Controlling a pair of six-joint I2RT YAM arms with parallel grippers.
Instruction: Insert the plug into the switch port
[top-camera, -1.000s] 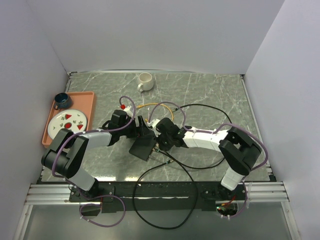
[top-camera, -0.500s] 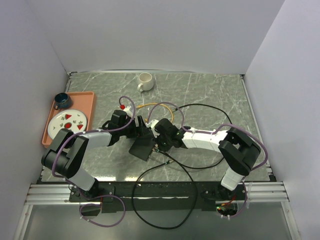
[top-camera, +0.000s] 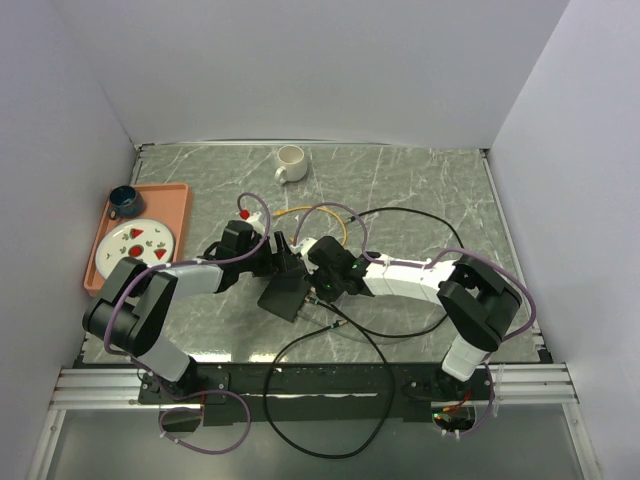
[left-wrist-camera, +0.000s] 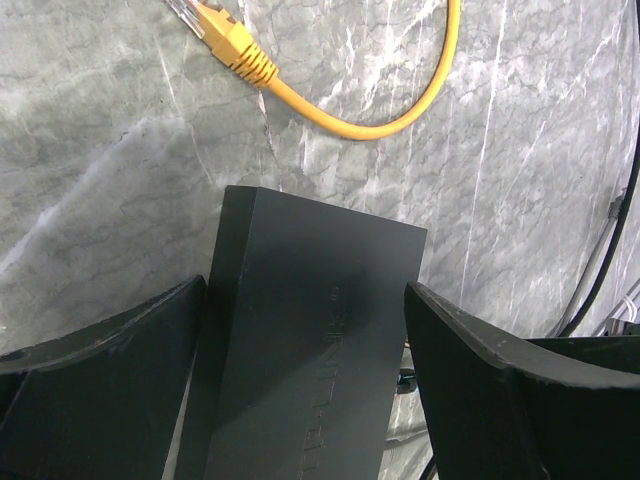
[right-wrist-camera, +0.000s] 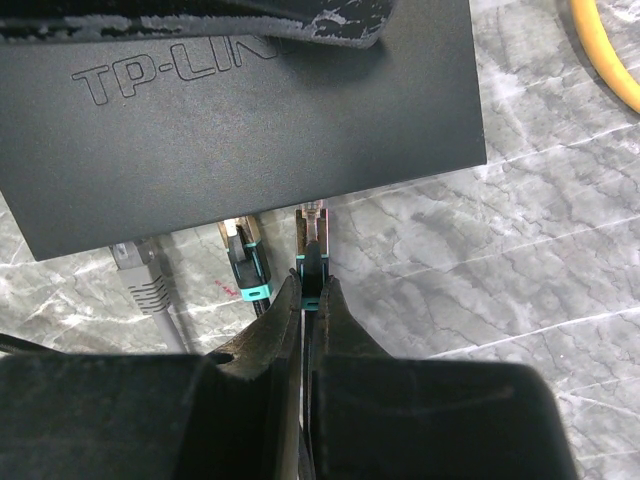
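Right wrist: right end effector (right-wrist-camera: 311, 288) pinches the plug (right-wrist-camera: 313, 228), tip at switch port (right-wrist-camera: 313, 204).

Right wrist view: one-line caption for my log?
Right end effector shut on the plug, its tip at the edge of the black switch, beside a grey cable and a teal-banded cable.

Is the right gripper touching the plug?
Touching. The right wrist view shows the right gripper pinched shut on the plug, with no gap on either side.
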